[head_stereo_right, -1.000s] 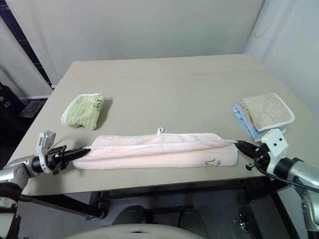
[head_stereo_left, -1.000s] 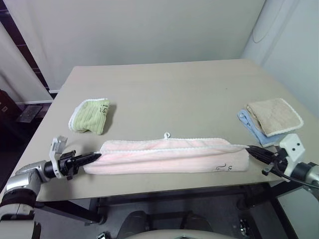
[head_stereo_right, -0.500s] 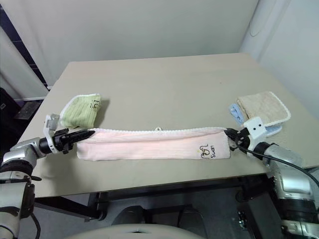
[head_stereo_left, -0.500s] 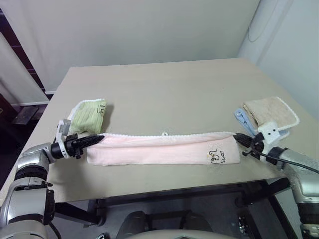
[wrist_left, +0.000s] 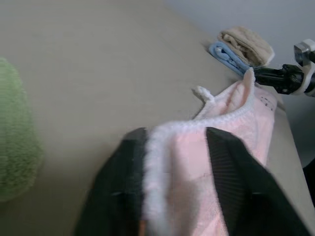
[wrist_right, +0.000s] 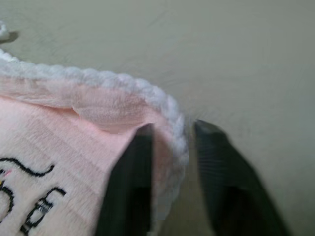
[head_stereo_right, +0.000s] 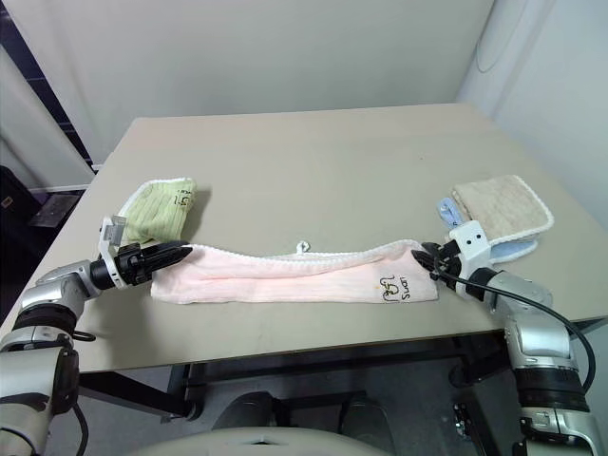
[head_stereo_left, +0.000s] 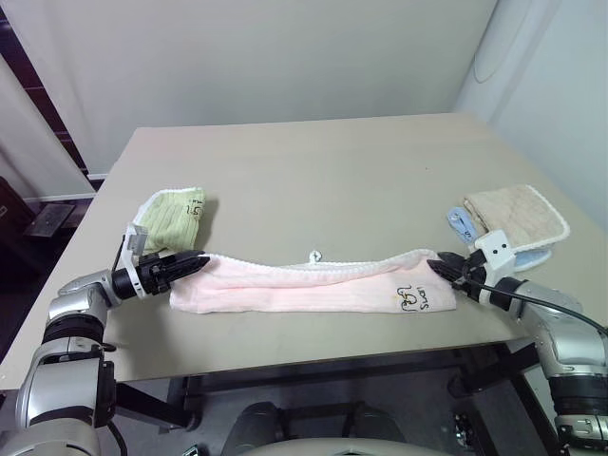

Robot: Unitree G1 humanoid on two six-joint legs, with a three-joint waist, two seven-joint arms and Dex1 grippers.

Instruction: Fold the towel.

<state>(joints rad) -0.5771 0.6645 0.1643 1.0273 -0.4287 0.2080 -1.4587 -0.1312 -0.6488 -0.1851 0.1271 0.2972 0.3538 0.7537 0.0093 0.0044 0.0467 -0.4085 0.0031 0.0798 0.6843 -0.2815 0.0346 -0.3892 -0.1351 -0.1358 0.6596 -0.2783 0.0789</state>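
The towel point(head_stereo_left: 304, 285) lies folded lengthwise into a long pale pink strip near the table's front edge. Its white-edged far side sags in the middle, and a black scribble mark point(head_stereo_left: 410, 298) sits near its right end. My left gripper point(head_stereo_left: 195, 261) is at the towel's left far corner. In the left wrist view its fingers point(wrist_left: 224, 167) stand apart with the white edging point(wrist_left: 156, 162) between them. My right gripper point(head_stereo_left: 439, 267) is at the right far corner, open, with the edging point(wrist_right: 167, 105) lying between its tips.
A small green ribbed cloth point(head_stereo_left: 174, 218) lies just beyond the left gripper. A beige cloth point(head_stereo_left: 518, 217) on a blue one point(head_stereo_left: 463, 224) lies beyond the right gripper near the right edge. The beige table point(head_stereo_left: 313, 171) stretches bare toward the wall.
Both grippers, earlier shut on the towel's corners and holding it taut, have parted their fingers. The hands came slightly inward and the towel's far edge now sags on the table.
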